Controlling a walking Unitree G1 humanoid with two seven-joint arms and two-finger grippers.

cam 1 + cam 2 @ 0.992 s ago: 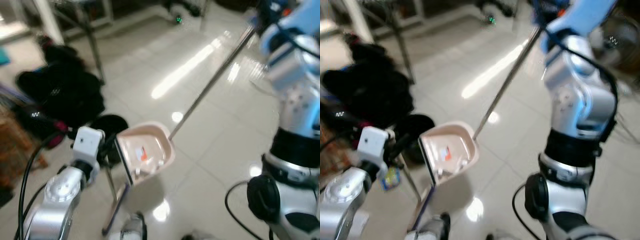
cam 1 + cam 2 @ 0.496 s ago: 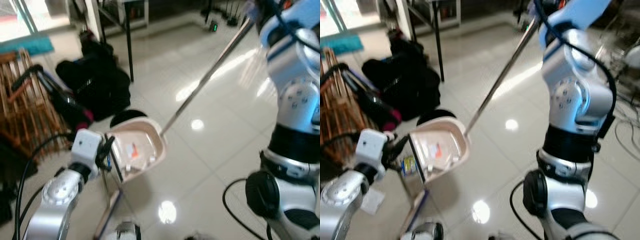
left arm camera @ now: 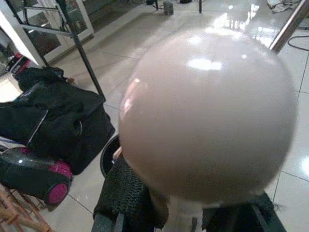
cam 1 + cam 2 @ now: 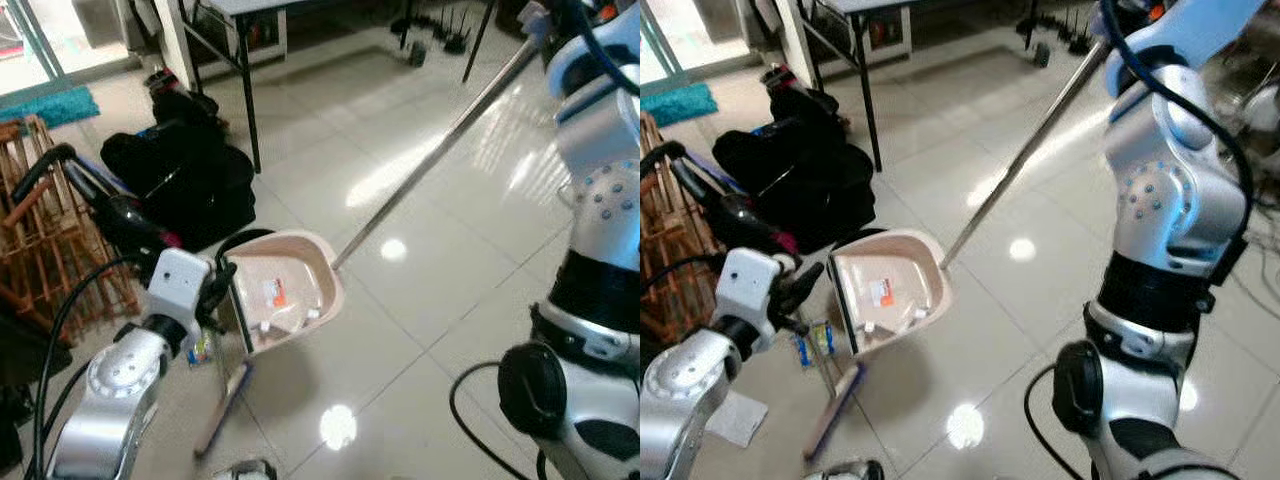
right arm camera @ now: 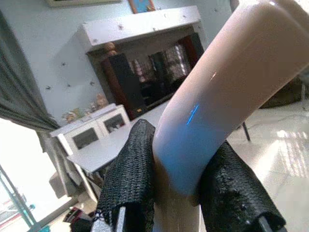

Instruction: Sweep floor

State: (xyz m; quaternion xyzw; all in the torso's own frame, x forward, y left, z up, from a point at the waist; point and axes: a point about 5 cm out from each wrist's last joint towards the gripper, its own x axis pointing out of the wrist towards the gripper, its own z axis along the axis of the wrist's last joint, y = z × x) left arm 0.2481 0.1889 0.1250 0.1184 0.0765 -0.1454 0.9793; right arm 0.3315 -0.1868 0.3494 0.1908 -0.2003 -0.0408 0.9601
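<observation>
Two grippers busy: left gripper (image 3: 186,220) pinching broom handle at frame center-left, right gripper (image 5: 176,193) clamped on dustpan handle (image 5: 227,87), upper right.

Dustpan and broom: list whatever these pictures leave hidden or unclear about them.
- Dustpan: the scraps inside are too small to identify in the eye views; in the left wrist view the broom handle's rounded end hides the inside.
- Left pincer: its fingertips are covered by the broom handle's end in the left wrist view.
- Long metal handle: its top end is cut off by the right arm.
</observation>
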